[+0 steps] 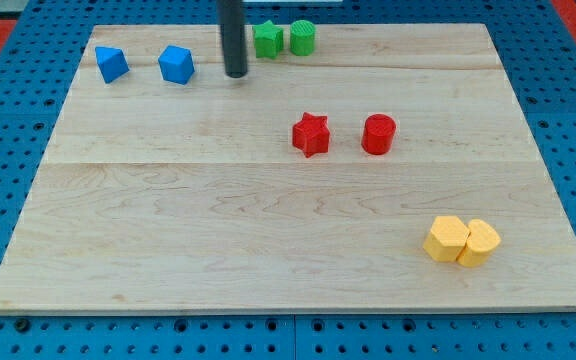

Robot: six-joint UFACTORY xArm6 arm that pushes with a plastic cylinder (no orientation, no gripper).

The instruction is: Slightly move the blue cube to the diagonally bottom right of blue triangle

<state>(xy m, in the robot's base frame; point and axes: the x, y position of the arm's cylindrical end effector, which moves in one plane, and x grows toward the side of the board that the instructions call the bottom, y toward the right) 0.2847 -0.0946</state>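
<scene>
No writing, label, brand, number or sign can be read anywhere in the view. The wooden desk (268, 230) shows only bare grain, and the coloured blocks on it have plain, unmarked faces. The dark rod and the blue pegboard (8, 120) around the desk carry no lettering either.

Pale wooden worktop (268, 230) on blue pegboard (8, 330). Along the view's top: blue triangle (111, 64), blue cube (176, 64), green star (268, 39), green cylinder (302, 37). Mid-board: red star (310, 134), red cylinder (378, 133); lower right: two touching yellow blocks (461, 240).
</scene>
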